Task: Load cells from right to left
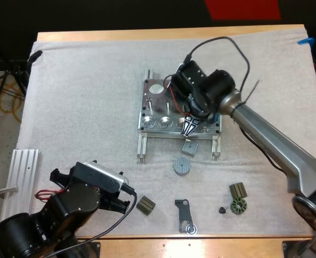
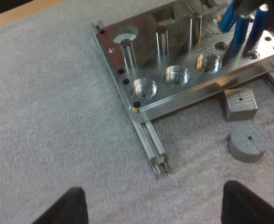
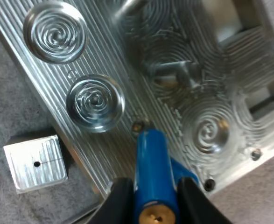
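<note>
Bright blue cylinder point(image 3: 151, 168) poised over ribbed metal fixture point(image 1: 156, 107).
My right gripper point(image 1: 190, 127) clamps it tip-down, between two round pockets point(image 3: 94, 102); my left gripper point(image 2: 158, 207), spread and empty, sits well apart.

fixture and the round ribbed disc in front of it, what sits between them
A small square metal block, between the fixture and the disc, seen in the high view.

We logged a metal fixture point(image 1: 156, 105) mid-mat, right gripper point(image 1: 190, 127) at its near edge; square block point(image 1: 190, 147) and ribbed disc point(image 1: 182, 166) beside.
</note>
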Action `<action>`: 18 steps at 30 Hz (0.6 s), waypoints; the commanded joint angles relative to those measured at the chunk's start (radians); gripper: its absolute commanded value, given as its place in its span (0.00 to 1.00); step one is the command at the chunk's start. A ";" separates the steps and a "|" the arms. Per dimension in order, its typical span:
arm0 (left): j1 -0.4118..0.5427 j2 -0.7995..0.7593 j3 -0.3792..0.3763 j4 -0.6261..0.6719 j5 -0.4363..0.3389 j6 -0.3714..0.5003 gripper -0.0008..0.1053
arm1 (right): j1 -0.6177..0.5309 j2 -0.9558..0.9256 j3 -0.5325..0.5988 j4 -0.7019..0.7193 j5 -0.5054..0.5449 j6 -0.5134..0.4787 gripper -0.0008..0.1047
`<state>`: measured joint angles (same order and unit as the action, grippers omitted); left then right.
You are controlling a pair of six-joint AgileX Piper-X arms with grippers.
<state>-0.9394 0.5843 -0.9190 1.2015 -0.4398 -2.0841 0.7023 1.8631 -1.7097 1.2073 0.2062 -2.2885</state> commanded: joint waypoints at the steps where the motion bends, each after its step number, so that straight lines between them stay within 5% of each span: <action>1: 0.000 0.000 -0.001 -0.022 -0.005 0.002 0.58 | -0.001 0.004 -0.010 -0.010 -0.009 -0.005 0.01; 18: 0.000 0.000 -0.001 -0.035 -0.005 0.002 0.58 | -0.001 0.069 -0.010 -0.012 0.025 -0.010 0.01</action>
<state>-0.9394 0.5843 -0.9190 1.1729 -0.4398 -2.0821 0.7023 1.9326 -1.7097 1.1934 0.2199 -2.2910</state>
